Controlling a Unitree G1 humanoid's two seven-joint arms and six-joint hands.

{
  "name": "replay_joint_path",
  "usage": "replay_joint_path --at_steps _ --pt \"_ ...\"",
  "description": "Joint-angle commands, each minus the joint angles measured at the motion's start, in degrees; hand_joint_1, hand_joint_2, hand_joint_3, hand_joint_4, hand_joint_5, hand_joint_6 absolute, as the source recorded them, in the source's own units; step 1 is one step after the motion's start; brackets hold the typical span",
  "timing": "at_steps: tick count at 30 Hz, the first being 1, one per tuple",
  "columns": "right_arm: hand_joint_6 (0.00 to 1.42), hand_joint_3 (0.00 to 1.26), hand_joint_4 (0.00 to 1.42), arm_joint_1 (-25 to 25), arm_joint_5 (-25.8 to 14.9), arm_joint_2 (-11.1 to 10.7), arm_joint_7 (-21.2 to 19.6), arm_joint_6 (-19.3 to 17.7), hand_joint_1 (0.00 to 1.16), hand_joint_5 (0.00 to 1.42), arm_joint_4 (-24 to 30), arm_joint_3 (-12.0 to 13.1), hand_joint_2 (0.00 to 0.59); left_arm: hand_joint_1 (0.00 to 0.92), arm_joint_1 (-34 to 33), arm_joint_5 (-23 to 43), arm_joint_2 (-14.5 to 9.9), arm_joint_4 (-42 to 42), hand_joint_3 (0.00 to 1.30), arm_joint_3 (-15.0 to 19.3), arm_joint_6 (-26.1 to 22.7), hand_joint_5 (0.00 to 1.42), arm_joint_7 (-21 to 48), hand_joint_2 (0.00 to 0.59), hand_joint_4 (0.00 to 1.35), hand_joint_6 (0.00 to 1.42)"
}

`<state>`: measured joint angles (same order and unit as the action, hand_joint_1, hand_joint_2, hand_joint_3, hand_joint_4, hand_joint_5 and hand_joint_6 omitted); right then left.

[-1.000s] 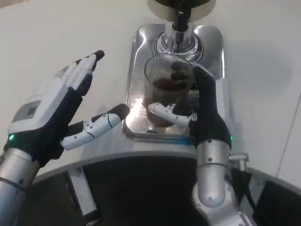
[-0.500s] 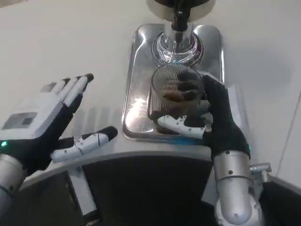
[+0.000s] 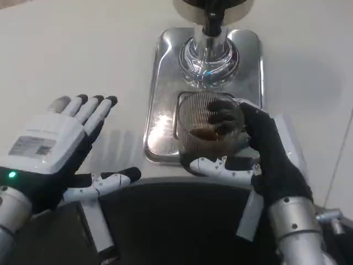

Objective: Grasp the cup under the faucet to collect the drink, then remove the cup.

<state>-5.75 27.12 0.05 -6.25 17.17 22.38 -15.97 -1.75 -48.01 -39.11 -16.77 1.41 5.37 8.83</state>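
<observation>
A clear ribbed cup [image 3: 207, 124] with dark drink in its bottom stands over the near end of the steel drip tray [image 3: 163, 83]. My right hand [image 3: 259, 152] grips it, fingers wrapped round its right side and the thumb across its front near the base. The faucet [image 3: 212, 22] and its chrome base [image 3: 208, 58] rise at the tray's far end, clear of the cup. My left hand [image 3: 52, 149] hovers open to the left of the tray, palm down, fingers spread, touching nothing.
White tabletop [image 3: 83, 61] surrounds the tray on the left and far side. The table's curved near edge [image 3: 138, 179] runs just below the tray, with dark floor and my silver right forearm [image 3: 295, 232] beneath it.
My right hand has drawn the cup toward me, away from the faucet to the tray's near end. My left hand has dropped back and to the left, turning palm down.
</observation>
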Motion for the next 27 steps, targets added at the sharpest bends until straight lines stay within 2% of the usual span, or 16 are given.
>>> replay_joint_path --at_steps 1,11,14,16,19,27 --pt "1.1 0.74 0.76 2.4 -0.8 -0.8 3.0 -0.4 1.16 0.87 5.6 -0.2 0.219 0.0 2.4 -1.6 -0.3 -2.1 0.0 -0.2 0.7 0.0 -0.9 0.15 0.0 0.0" --pt "1.1 0.74 0.76 10.6 -1.2 -2.6 8.1 -0.7 1.16 0.87 13.9 -1.7 0.219 0.0 4.2 -2.3 -0.4 -4.9 0.0 0.3 2.0 0.0 -0.6 0.149 0.0 0.0" --pt "1.1 0.74 0.76 12.3 -1.6 -3.7 10.3 -0.7 1.16 0.87 16.0 -2.1 0.219 0.0 5.1 -2.5 -0.8 -5.7 0.0 0.5 2.7 0.0 -0.2 0.149 0.0 0.0" --pt "1.1 0.74 0.76 13.4 -2.0 -5.2 12.4 -1.0 1.16 0.87 17.6 -2.1 0.219 0.0 6.0 -2.5 -0.8 -6.7 0.0 0.6 3.2 0.0 -0.1 0.149 0.0 0.0" --pt "1.1 0.74 0.76 14.1 -2.6 -6.4 13.8 -1.1 1.16 0.87 18.4 -1.8 0.219 0.0 7.1 -2.8 -0.6 -7.9 0.0 0.4 3.8 0.0 -0.1 0.15 0.0 0.0" --pt "1.09 0.74 0.76 15.1 -4.3 -7.4 15.1 -1.2 1.16 0.87 19.3 -0.8 0.218 0.0 8.2 -3.7 -0.3 -9.2 0.0 -0.7 4.4 0.0 1.2 0.15 0.0 0.0"
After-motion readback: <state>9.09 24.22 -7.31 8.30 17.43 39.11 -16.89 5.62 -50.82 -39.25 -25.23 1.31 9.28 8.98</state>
